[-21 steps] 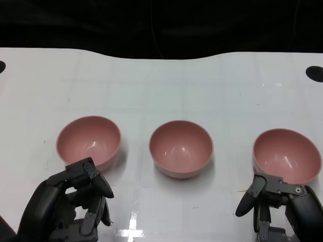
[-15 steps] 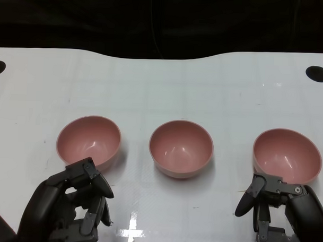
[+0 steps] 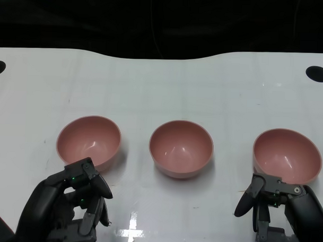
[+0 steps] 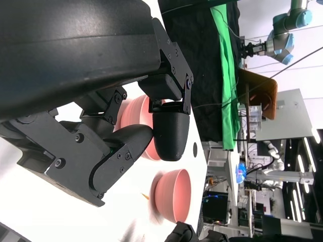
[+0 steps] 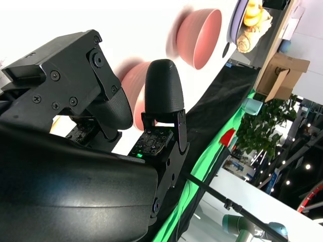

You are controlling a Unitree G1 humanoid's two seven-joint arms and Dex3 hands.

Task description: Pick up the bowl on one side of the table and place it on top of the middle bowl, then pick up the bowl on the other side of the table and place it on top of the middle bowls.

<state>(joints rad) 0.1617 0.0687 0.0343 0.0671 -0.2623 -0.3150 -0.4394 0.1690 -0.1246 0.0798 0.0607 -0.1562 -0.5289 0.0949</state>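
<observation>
Nothing has really moved since the earlier frames, so you're at the start with all three bowls unstacked. Nearest you, the left hand sits with fingers loosely curled, holding nothing, just short of the left pink bowl; the right hand is likewise empty beside the right pink bowl. I'd go for one side bowl first: spread the fingers wider, pinch the near rim, lift straight up, then centre it over the middle pink bowl on the white table.
</observation>
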